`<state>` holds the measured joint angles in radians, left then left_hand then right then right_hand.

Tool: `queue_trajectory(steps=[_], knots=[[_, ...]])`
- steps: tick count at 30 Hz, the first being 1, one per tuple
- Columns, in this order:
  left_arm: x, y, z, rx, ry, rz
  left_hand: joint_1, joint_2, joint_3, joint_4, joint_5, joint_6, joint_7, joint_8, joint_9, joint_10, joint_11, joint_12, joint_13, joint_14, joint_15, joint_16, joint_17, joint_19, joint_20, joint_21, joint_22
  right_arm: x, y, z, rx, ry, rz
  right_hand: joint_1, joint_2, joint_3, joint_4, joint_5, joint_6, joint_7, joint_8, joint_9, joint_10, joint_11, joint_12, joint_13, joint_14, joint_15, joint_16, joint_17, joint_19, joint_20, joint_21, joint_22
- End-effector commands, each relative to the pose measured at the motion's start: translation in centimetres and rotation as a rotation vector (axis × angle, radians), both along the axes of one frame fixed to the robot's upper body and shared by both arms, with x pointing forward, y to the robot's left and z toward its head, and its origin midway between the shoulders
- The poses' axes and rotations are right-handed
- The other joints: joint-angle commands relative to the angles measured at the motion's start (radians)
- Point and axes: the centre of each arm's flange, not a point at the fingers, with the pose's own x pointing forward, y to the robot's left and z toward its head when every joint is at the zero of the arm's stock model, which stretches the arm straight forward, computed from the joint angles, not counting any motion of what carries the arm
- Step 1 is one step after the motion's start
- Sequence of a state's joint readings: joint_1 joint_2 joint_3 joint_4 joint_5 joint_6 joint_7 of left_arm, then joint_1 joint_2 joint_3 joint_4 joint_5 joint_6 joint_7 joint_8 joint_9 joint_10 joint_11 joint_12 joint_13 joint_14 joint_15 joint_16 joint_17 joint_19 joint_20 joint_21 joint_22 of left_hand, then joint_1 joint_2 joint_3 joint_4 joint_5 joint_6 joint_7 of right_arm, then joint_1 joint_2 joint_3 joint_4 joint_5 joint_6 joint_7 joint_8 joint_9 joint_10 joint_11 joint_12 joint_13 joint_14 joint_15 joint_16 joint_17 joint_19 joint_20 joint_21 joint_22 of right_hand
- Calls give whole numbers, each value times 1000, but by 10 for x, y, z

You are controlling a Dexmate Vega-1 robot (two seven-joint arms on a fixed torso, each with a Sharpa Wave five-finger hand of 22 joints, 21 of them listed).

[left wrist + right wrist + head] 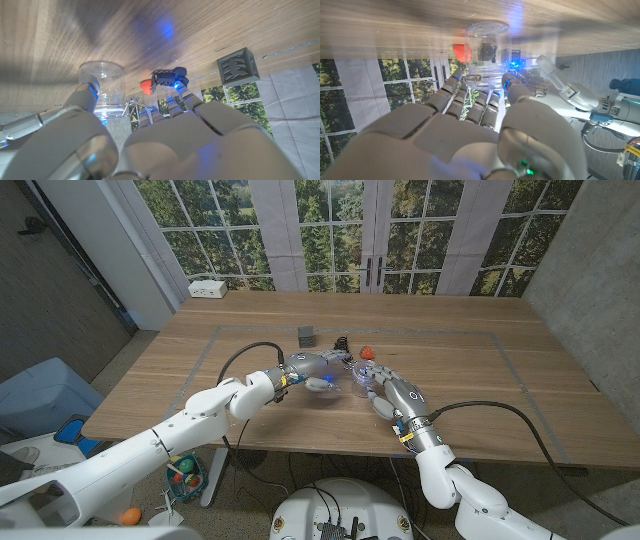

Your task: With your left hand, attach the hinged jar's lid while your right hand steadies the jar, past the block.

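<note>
The clear hinged jar (362,380) stands upright on the table, just nearer than a grey block (306,335). Its wire clasp (133,104) shows at the mouth, and I cannot make out the lid. My right hand (392,392) cups the jar (487,50), with fingers on one side and the thumb on the other. My left hand (316,370) reaches in from the other side with its fingers stretched out. Its fingertips are still short of the jar's wall (102,82). The left hand (557,90) also appears beside the jar in the right wrist view.
A small red fruit-like piece (367,352) and a black clip-like object (342,343) lie just beyond the jar, next to the block (238,65). A white box (209,288) sits at the table's far left corner. Pale tape lines mark the tabletop (480,370).
</note>
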<state>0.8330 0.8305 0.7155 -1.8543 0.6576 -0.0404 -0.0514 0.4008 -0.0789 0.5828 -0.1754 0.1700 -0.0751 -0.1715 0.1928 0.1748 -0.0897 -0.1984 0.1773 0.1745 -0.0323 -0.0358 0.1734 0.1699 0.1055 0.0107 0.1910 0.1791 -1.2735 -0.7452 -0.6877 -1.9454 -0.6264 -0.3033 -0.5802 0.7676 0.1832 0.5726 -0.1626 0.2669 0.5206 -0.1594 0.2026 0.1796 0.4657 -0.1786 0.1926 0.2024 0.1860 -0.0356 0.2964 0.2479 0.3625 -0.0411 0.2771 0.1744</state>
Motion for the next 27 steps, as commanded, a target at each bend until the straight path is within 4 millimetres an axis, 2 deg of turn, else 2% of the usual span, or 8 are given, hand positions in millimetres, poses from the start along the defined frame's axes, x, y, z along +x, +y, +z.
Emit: queue_trajectory(steps=[1, 6, 8, 9, 12, 14, 27], knots=[[7, -9, 1, 29, 35, -16, 1, -9, -7, 0, 1, 0, -3, 9, 2, 0, -8, 6, 5, -16, -26, 0, 3, -6, 2, -2, 4, 0, -1, 1, 5, 0, 8, 5, -1, -4, 1, 8, 3, 0, -2, 3, 3, -3, 6, 3, 7, -164, 6, 2, 8, -43, -2, 6], [11, -12, 2, 43, 59, -8, 2, -11, -15, 3, 1, 2, 4, 12, 2, 5, -3, 9, 5, -37, -37, -3, 3, -19, 3, -4, 5, 2, -2, 2, 8, 2, 13, 9, 0, -5, 1, 9, 5, -3, -2, 3, 5, -5, 7, 3, 8, -167, 7, 3, 10, -43, -2, 6], [13, -13, 2, 46, 72, -4, 4, -10, -21, 5, 1, 3, 6, 14, 2, 7, -1, 9, 5, -60, -63, -6, 3, -28, -1, -3, 5, 3, -2, 2, 10, 4, 17, 10, 0, -6, 0, 10, 6, -2, -2, 3, 6, -5, 7, 3, 10, -167, 8, 3, 12, -42, -2, 6], [14, -14, 3, 48, 80, -3, 6, -9, -24, 6, 1, 3, 8, 15, 2, 10, 8, 11, 5, -74, -75, -7, 3, -36, -11, -4, 5, 4, -2, 2, 10, 6, 17, 10, 0, -6, 0, 10, 6, -2, -2, 3, 6, -5, 7, 3, 10, -167, 8, 3, 12, -42, -2, 6], [17, -15, 3, 54, 92, 2, 8, -7, -30, 7, 1, 7, 21, 18, 2, 13, 22, 11, 5, -94, -92, -7, 2, -49, -25, -5, 4, 6, -2, 2, 12, 9, 19, 13, 0, -7, 0, 10, 7, -1, -2, 3, 8, -4, 8, 3, 11, -167, 9, 3, 14, -42, -2, 6], [19, -16, 4, 53, 108, 3, 8, -6, -34, 8, 1, 10, 30, 19, 2, 11, 37, 11, 5, -96, -94, -4, 2, -53, -32, -4, 4, 6, -2, 3, 13, 10, 21, 14, 0, -8, -1, 11, 7, -1, -2, 3, 7, -4, 7, 3, 12, -167, 9, 3, 14, -42, -2, 6], [30, -24, 4, 64, 173, -12, 7, -3, -48, 11, 0, 42, 55, 28, 2, 47, 46, 22, 5, -43, -100, 15, 0, -37, -32, 7, 3, 14, -3, 5, 23, 33, 12, 25, -1, -13, -2, 13, 3, 5, -5, 3, 4, 0, 6, 3, 30, -182, 18, 4, 21, -36, -2, 6]])
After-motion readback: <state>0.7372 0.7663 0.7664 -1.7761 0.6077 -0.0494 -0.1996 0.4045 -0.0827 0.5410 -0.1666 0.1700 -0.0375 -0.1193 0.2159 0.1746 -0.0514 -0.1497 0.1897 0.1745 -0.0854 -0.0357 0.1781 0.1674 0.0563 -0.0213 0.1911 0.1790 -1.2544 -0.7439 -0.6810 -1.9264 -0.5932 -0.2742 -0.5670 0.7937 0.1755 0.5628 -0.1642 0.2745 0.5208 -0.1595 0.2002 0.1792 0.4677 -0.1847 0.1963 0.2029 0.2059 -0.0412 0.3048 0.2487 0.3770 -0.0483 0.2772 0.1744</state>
